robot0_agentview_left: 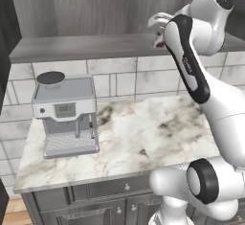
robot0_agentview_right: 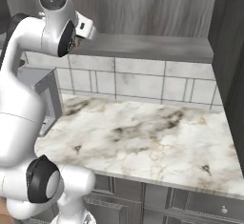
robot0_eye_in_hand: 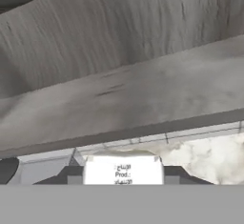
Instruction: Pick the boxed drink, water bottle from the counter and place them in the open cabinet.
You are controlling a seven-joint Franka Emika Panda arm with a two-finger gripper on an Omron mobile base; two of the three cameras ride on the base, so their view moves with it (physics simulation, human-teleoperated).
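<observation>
My gripper (robot0_eye_in_hand: 123, 176) is shut on the boxed drink (robot0_eye_in_hand: 123, 167), whose white top with small print shows between the two dark fingertips. In the left base view the gripper (robot0_agentview_left: 157, 33) is raised at the front edge of the open cabinet's grey shelf (robot0_agentview_left: 95, 48), and a red bit of the carton (robot0_agentview_left: 158, 42) peeks out below the hand. The shelf board (robot0_eye_in_hand: 143, 94) lies just ahead, with the wood-grain back wall above it. The marble counter (robot0_agentview_left: 143, 138) lies far below. The water bottle is out of view.
A grey coffee machine (robot0_agentview_left: 67, 114) stands at the counter's left end. White tiles (robot0_agentview_right: 143, 82) run between counter and shelf. A dark side panel (robot0_agentview_right: 233, 51) bounds the cabinet on the right. Drawers with knobs (robot0_agentview_left: 127, 187) sit under the counter.
</observation>
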